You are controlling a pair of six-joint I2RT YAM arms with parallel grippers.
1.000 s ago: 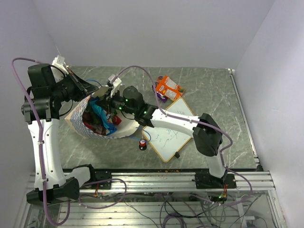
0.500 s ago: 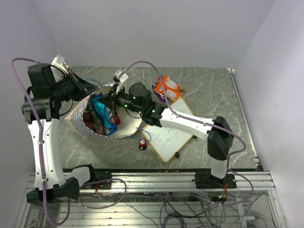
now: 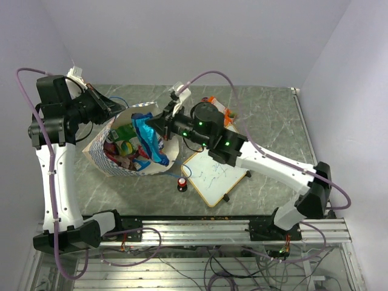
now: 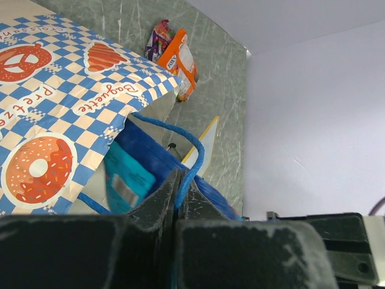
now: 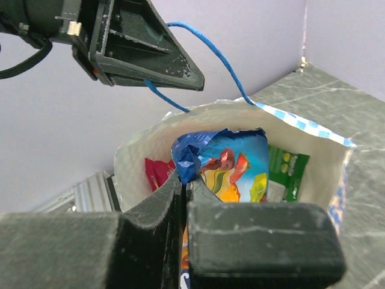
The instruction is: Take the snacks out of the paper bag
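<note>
The paper bag (image 3: 97, 150) lies on the table's left with its mouth open; it also shows in the left wrist view (image 4: 60, 108) and the right wrist view (image 5: 138, 158). My left gripper (image 3: 115, 107) is shut on the bag's blue cord handle (image 4: 194, 158) and holds the mouth up. My right gripper (image 3: 155, 122) is shut on the top corner of a blue snack packet with orange print (image 5: 237, 165), which hangs over the bag's mouth (image 3: 150, 138). A green packet (image 5: 287, 171) and a red packet (image 5: 156, 171) lie inside the bag.
An orange packet (image 4: 181, 59) and a purple one (image 4: 157, 39) lie on the table beyond the bag, mostly hidden behind my right arm in the top view. A wood-framed whiteboard (image 3: 212, 177) lies at centre, with a red-topped black knob (image 3: 182, 182) by its left corner.
My right gripper has risen and drawn back to the right, lifting the blue packet up out of the bag's mouth. My left gripper still holds the handle.
</note>
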